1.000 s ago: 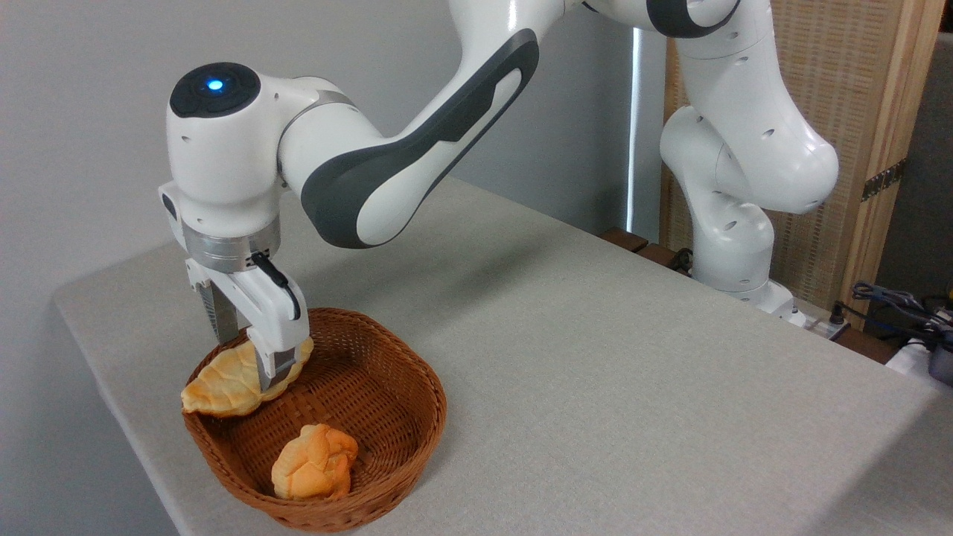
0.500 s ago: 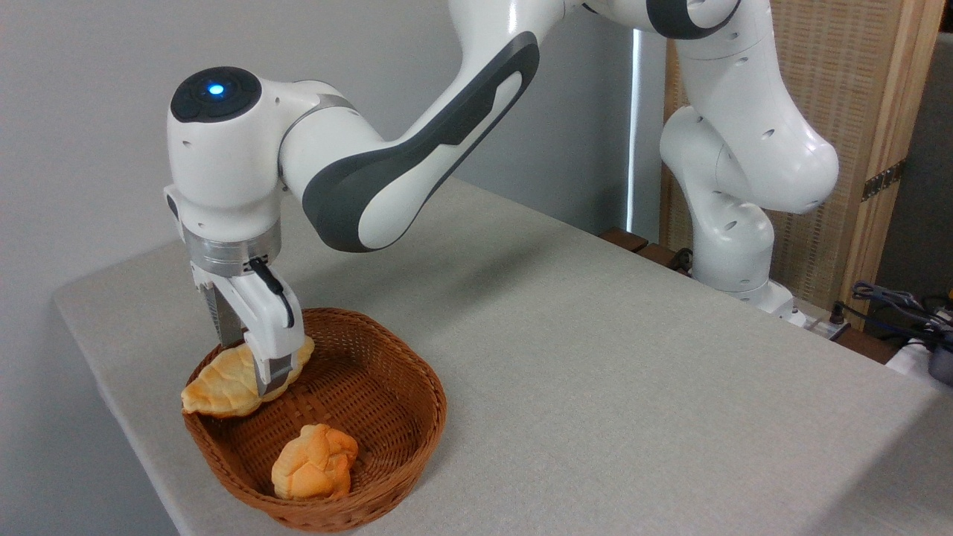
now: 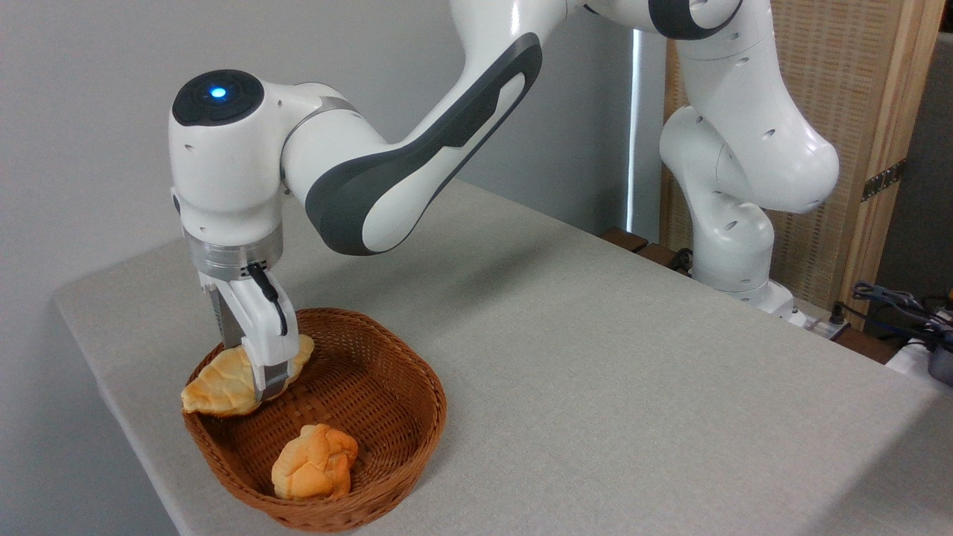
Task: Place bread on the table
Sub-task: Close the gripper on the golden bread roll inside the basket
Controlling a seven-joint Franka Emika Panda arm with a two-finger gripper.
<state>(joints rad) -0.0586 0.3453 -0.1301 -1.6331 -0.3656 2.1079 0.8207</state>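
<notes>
The bread, a long pale golden ridged loaf, lies across the back left rim of the brown wicker basket, one browned tip poking over the edge. My gripper points down at a slant over the loaf's right half, its fingers open on both sides of it. The near finger covers part of the loaf and the far finger is partly hidden behind it. The table is a light grey-beige surface under the basket.
A small round orange bun sits in the front of the basket. The basket stands near the table's front left corner. My arm's base is at the far right edge, with cables beyond it.
The gripper's fingers have stayed open around the loaf, and the wrist turned slightly. The loaf looks unchanged and still rests on the basket rim.
</notes>
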